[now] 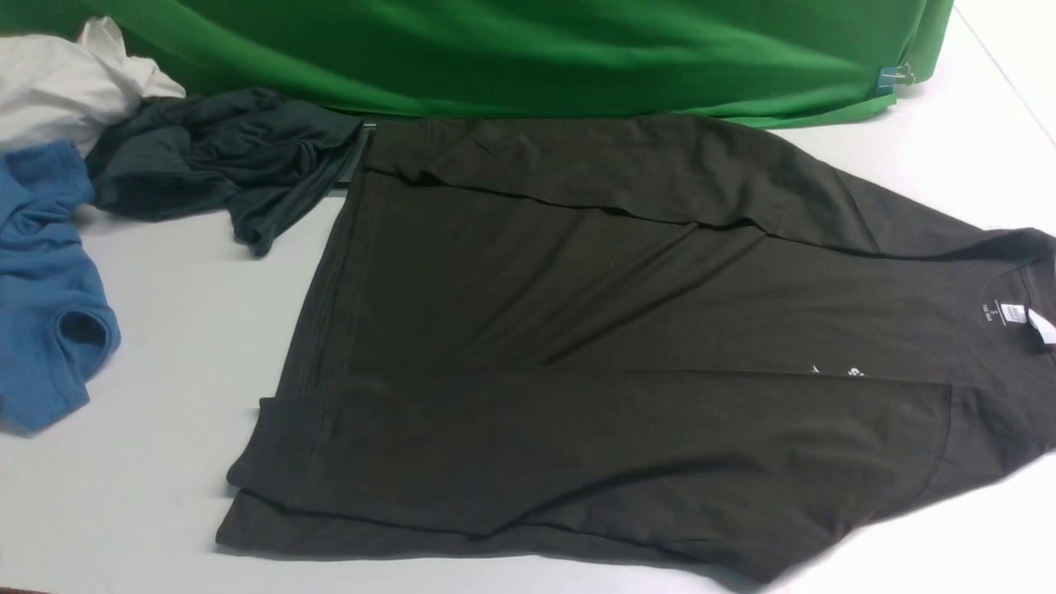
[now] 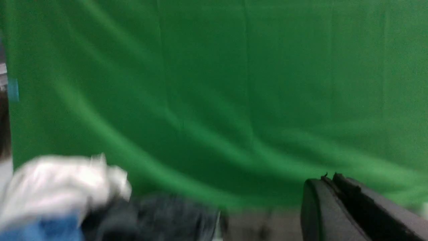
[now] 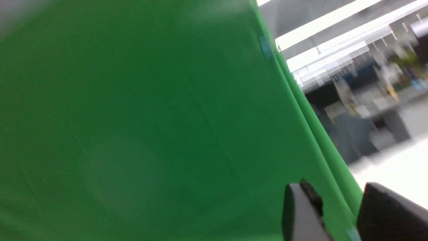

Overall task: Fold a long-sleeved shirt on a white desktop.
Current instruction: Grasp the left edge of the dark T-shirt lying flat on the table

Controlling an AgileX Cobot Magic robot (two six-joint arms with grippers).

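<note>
Left gripper (image 2: 330,178) closed; long-sleeved shirt (image 1: 619,330) lies crosswise, collar (image 1: 1019,285) rightward.

L gripper (image 2: 329,179) jaws pressed together, R gripper (image 3: 336,190) jaws apart, both empty.

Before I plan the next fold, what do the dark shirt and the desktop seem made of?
The long-sleeved shirt: likely a soft matte knit, cotton-like; it lies in limp creases with no shine. The white desktop: smooth, hard, perhaps laminate; flat, even white with no grain showing.
</note>
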